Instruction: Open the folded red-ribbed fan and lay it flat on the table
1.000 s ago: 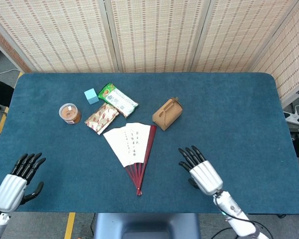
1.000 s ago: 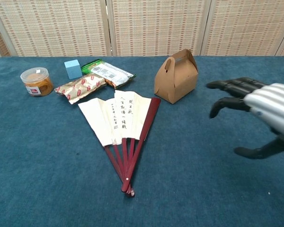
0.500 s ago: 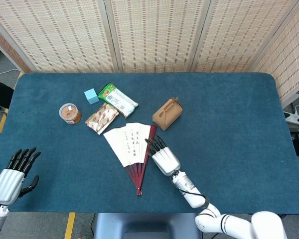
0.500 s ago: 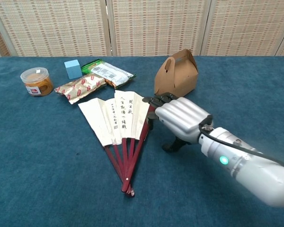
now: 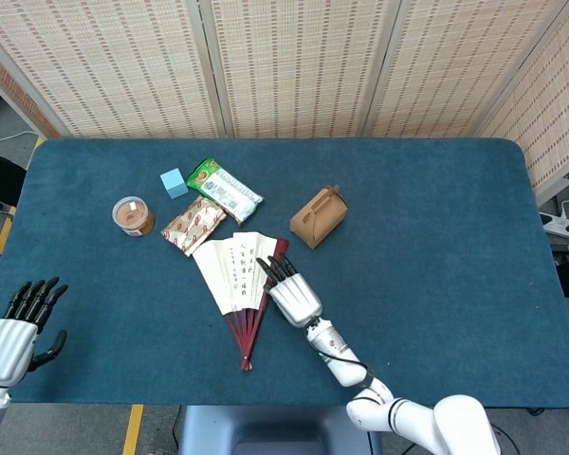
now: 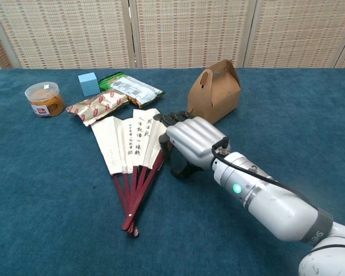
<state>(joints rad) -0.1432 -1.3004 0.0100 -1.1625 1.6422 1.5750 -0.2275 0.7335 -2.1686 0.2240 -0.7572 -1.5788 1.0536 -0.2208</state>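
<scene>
**Q:** Which way does the fan (image 5: pixel 235 281) lie?

**A:** I see it partly spread on the bench (image 5: pixel 436 237). Its pivot is at the near end and the paper leaf at the far end, so the long axis runs from me toward the screens, leaning slightly right.

**Q:** Materials?

**A:** Dark red slats, thin and straight; a cream pleated leaf with columns of black script. The bench top is a teal, felt-like cloth.

**Q:** And my right robot hand (image 6: pixel 191 141)?

**A:** It rests palm down at the fan's right edge, fingers (image 5: pixel 275 269) stretched over the outer red rib and touching it. I cannot tell whether it grips anything.

**Q:** The left robot hand (image 5: pixel 11 332)?

**A:** Well apart at the near left corner, fingers spread, holding nothing
</scene>
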